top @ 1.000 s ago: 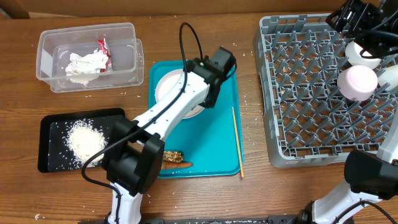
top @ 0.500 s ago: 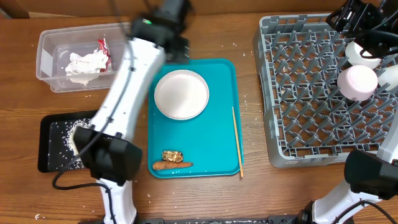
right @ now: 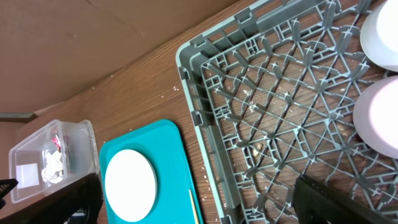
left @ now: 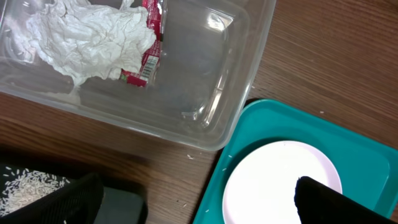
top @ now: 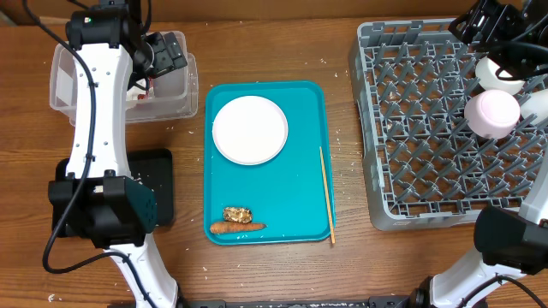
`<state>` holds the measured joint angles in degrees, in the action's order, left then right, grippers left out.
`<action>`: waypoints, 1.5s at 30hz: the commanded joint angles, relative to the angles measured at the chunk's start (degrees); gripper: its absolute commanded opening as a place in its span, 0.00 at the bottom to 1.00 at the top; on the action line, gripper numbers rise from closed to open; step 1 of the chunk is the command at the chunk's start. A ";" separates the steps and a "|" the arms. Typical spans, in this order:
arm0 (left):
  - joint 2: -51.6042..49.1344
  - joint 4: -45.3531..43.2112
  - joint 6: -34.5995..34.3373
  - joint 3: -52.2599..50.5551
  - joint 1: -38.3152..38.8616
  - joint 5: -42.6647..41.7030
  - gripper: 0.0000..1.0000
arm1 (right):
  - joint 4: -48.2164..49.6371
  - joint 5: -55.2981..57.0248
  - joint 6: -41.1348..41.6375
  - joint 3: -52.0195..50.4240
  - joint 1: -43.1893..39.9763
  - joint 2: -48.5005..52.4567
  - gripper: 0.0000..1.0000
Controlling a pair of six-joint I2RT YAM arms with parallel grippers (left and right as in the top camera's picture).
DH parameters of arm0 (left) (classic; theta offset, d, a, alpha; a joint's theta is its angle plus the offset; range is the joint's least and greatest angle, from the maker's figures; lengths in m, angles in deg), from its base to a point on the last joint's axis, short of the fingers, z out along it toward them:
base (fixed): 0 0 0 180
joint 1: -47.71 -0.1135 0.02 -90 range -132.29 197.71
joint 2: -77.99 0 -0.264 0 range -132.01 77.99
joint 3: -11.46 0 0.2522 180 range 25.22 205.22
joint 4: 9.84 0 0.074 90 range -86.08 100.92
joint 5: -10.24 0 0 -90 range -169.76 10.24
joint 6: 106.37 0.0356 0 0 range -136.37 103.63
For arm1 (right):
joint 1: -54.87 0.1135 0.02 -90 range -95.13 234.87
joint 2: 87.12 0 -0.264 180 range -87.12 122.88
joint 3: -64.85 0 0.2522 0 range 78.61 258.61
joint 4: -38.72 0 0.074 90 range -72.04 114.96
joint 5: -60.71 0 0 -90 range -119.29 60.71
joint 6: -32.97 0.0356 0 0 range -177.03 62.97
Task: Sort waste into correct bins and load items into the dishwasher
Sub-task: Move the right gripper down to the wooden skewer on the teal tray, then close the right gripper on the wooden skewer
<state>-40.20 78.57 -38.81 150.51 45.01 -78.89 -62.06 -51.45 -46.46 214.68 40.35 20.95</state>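
The white plate lies on the teal tray, with the thin wooden stick at its right edge. A brown food piece and an orange carrot stick sit at the tray's front. The clear tub holds a crumpled napkin and a red-and-white wrapper. My left gripper hangs open and empty over the tub's right end. Rice lies in the black tray. The grey dish rack holds three cups or bowls. My right gripper stands open above its far corner.
The left arm crosses over the black tray and hides most of it. Loose rice grains are scattered on the wooden table between the teal tray and the rack. A brown wall runs along the table's back.
The left arm has swung from over the plate on the teal tray back and left to the clear tub, and its jaws have opened wide. The right arm has not moved.
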 commanded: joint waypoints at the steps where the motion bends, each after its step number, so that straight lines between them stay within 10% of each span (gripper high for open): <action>1: -0.22 0.11 -0.90 0.72 -0.33 -2.25 1.00 | 0.13 -2.89 2.21 0.81 0.04 -0.57 1.00; 11: -0.22 0.09 -0.72 0.72 -0.28 -1.53 1.00 | -2.75 -10.08 -0.48 0.44 4.02 -0.46 1.00; 24: -0.22 0.15 -0.70 0.72 -0.28 -1.92 1.00 | -1.03 21.66 8.57 -28.22 41.81 8.39 1.00; 45: -0.24 -0.11 -0.72 0.48 -0.24 -1.92 1.00 | 5.79 8.76 6.45 -38.42 48.33 16.26 1.00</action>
<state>-40.22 78.53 -38.83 150.51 44.84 -80.64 -56.69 -41.17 -39.36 176.41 88.41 36.91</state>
